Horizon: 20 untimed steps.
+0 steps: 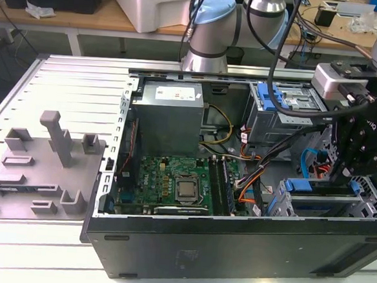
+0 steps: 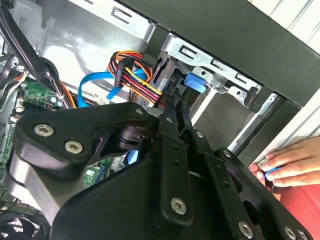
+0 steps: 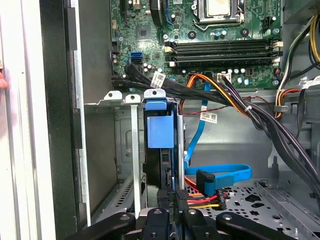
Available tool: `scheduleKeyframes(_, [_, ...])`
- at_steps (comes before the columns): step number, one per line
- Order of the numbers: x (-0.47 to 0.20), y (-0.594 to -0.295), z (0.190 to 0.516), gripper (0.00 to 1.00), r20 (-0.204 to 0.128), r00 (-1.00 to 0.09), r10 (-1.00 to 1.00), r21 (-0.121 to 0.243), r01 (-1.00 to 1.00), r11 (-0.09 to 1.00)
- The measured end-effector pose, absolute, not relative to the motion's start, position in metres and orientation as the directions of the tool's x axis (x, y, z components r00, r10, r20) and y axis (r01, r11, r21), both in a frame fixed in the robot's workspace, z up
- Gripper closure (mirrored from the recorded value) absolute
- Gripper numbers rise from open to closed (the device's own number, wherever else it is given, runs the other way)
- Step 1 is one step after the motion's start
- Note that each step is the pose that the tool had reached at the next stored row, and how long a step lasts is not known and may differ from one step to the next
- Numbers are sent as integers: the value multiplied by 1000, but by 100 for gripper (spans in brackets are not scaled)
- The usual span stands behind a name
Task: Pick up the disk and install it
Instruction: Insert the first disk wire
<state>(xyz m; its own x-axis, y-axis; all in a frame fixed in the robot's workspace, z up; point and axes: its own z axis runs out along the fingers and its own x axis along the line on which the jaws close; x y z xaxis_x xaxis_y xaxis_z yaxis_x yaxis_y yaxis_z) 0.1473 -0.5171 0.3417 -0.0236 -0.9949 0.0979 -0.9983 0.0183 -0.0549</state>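
The disk (image 3: pixel 156 167) stands on edge in a slot of the metal drive bay (image 3: pixel 125 150), with the blue tab of its carrier (image 3: pixel 160 131) at the far end. My gripper (image 3: pixel 172 196) sits at the near end, its two black fingers close together on the disk's thin edge. In the second wrist view the gripper (image 2: pixel 172 107) reaches into the bay (image 2: pixel 210 65) beside a blue tab (image 2: pixel 195 82). In the exterior view the gripper (image 1: pixel 345 169) hangs over the lower bay (image 1: pixel 313 202) at the right of the open computer case (image 1: pixel 233 248).
Bundled black, orange and blue cables (image 3: pixel 225 105) run close beside the bay. The motherboard (image 1: pixel 172 186) and power supply (image 1: pixel 171 111) fill the case's left half. A second bay (image 1: pixel 285 103) sits behind. A grey fixture (image 1: pixel 44 164) lies left. A person's hand (image 2: pixel 292 162) rests outside the case.
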Motion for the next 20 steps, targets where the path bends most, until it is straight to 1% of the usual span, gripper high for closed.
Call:
scheduleKeyframes(6, [147, -517, 343, 83, 96, -24, -995, -54, -998, 18])
scheduleKeyframes(9, [148, -520, 343, 83, 70, -21, -997, -53, -998, 18])
scheduleKeyframes(20, [148, -522, 337, 83, 69, -21, -997, -53, -998, 18])
